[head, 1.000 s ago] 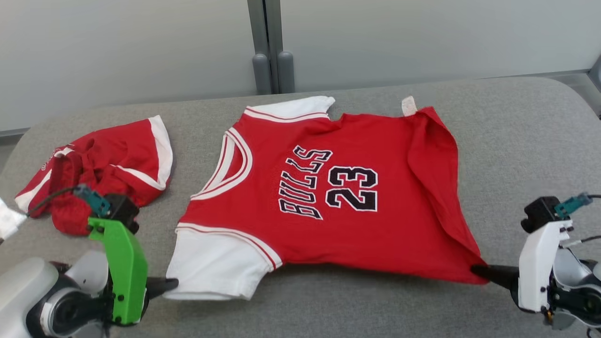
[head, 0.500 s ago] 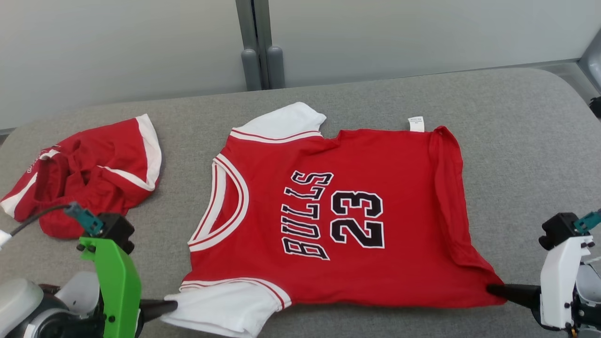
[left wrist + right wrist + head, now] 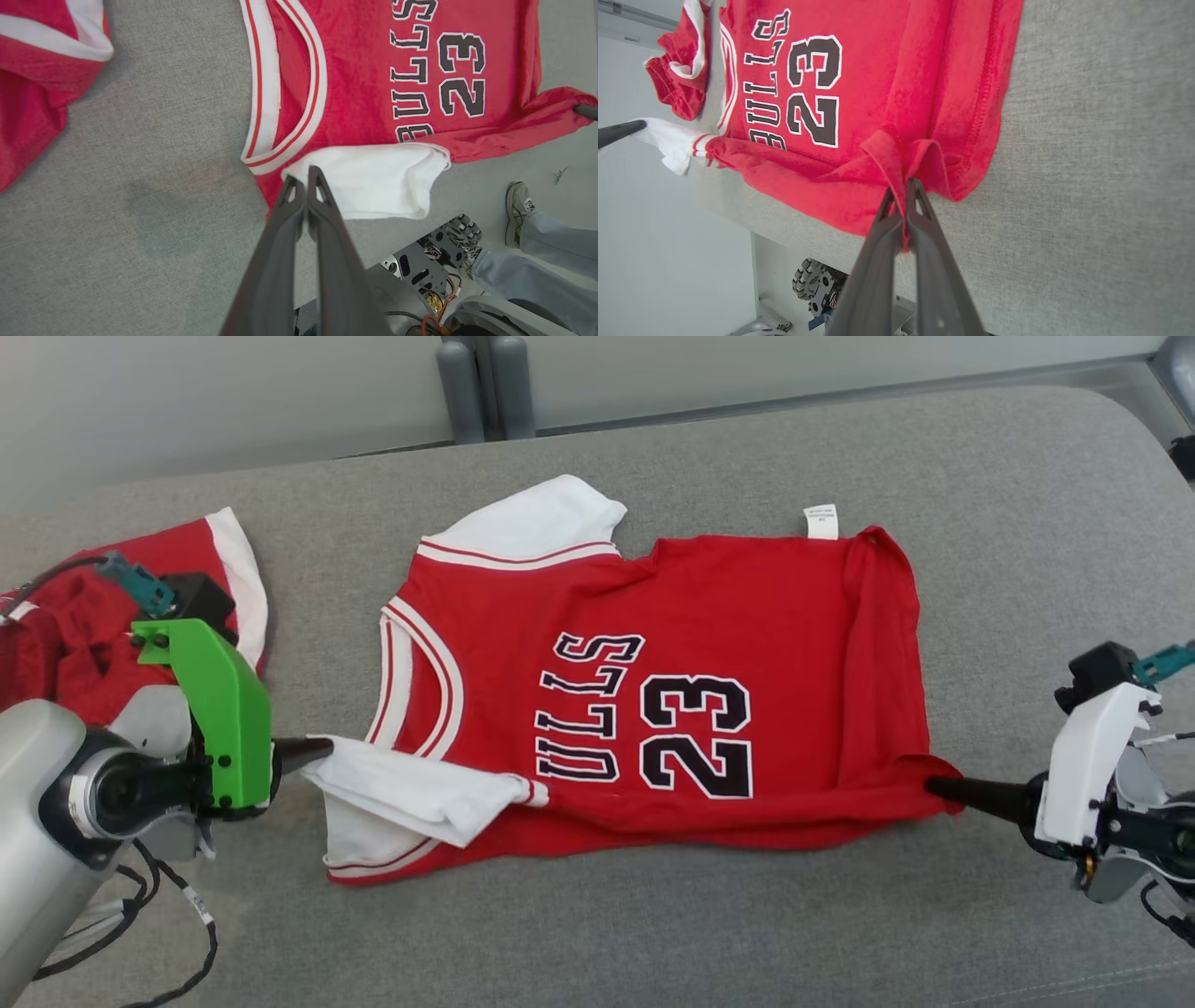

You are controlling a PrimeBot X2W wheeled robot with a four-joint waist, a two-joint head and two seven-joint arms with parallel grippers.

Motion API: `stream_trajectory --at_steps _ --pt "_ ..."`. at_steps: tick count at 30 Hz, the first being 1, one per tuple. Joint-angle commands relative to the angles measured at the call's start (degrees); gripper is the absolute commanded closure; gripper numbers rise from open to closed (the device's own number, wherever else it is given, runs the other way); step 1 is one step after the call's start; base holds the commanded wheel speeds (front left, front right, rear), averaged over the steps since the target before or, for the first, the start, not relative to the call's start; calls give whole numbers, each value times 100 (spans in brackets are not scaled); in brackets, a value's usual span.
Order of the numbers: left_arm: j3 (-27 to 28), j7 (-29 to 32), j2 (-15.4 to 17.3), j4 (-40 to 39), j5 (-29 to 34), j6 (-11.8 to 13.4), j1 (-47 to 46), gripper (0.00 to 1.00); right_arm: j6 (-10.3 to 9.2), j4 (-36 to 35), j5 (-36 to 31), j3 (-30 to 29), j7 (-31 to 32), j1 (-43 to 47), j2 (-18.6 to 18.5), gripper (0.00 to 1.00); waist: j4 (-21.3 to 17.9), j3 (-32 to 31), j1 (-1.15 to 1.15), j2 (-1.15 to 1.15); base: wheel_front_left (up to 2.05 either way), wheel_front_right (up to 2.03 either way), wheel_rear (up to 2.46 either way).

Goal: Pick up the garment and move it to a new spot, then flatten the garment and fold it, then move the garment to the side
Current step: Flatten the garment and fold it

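Note:
The garment (image 3: 709, 607) is a red jersey with white sleeves and black "BULLS 23" lettering, spread on the grey padded table (image 3: 653, 933). My left gripper (image 3: 322, 753) is shut on the near white sleeve (image 3: 373, 179), which is lifted and folded over the jersey's near edge. My right gripper (image 3: 938, 787) is shut on the red hem corner (image 3: 901, 158), bunched at the fingertips. The near edge of the garment (image 3: 878, 70) is doubled over, hiding part of the lettering.
A second red and white garment (image 3: 75, 616) lies crumpled at the table's far left, behind my left arm. Grey wall panels and a post (image 3: 476, 383) stand behind the table. A person's shoe and trouser leg (image 3: 537, 228) show on the floor near the robot's base.
Both grippers have carried the near edge of the jersey away from me, over itself, so the near sleeve and hem now fold onto the front. The head camera has tilted down.

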Motion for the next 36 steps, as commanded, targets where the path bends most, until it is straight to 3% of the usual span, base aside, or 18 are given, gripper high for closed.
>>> stream_trajectory --at_steps 1,5,6,7,8,14,22,26,30,36 --pt "2 -62 -96 244 54 -65 -129 100 0 148 -57 -46 66 -183 105 100 -173 229 0 0 0 0 0" --pt "67 -336 -571 1242 138 -372 -381 100 0 791 -267 -157 181 -685 648 99 -264 356 0 0 0 0 0" --pt "79 -385 -641 1388 135 -445 -400 62 0 899 -308 -184 159 -761 729 78 -274 361 0 0 0 0 0" --pt "100 -453 -739 1567 115 -513 -419 0 0 1032 -366 -241 83 -839 823 11 -280 349 0 0 0 0 0" --pt "94 -483 -801 1694 117 -574 -432 0 0 1128 -413 -285 25 -891 901 0 -282 333 0 0 0 0 0" --pt "62 -1010 -1063 2188 363 -982 -492 0 1 1280 -636 -614 -434 -894 1077 0 -186 90 0 0 0 0 0" --pt "282 -2903 -1035 2069 1001 -1177 -112 0 1 522 -1232 -1292 -2321 -224 1174 0 -51 -396 0 0 0 0 0" --pt "322 -4012 -945 1777 1493 -912 238 0 0 36 -1768 -1558 -3373 391 1308 0 8 -579 0 0 0 0 0" --pt "404 -5228 -883 1341 2043 -312 772 0 0 -302 -2515 -1876 -4369 1047 1581 0 51 -669 0 0 0 0 0" --pt "578 -6046 -891 621 2279 394 1671 0 0 -495 -3419 -2314 -4942 1815 2096 0 54 -611 0 0 0 0 0"
